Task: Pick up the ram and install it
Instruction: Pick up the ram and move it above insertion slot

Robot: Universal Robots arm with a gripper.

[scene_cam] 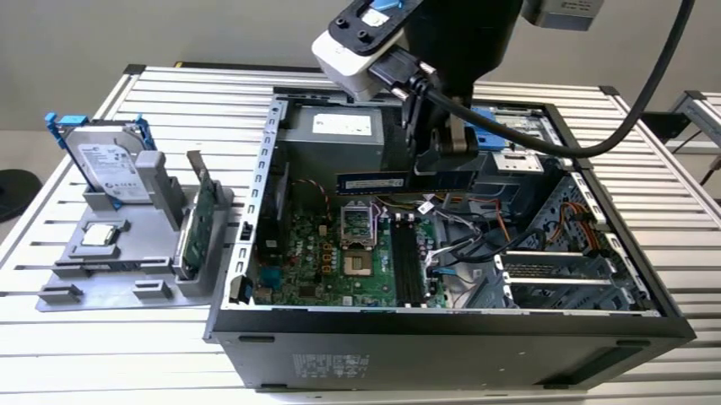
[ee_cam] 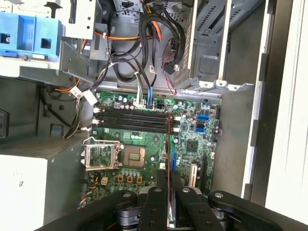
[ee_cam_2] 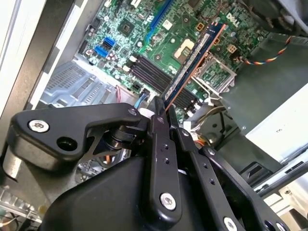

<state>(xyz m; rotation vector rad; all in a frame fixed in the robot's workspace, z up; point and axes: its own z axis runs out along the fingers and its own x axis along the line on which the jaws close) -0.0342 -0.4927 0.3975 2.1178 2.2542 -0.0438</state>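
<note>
Gripper (scene_cam: 437,169) is pinched shut on the middle of the ram (scene_cam: 372,181), which juts out on both sides of it, on edge, probably so the contact edge faces the slots (ee_cam: 134,120) beneath; it hangs crosswise to them, unseated

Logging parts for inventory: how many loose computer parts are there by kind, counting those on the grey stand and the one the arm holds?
hard drive: 1
green card: 1
square chip: 1
ram, clamped by the gripper: 1
Total: 4
</note>
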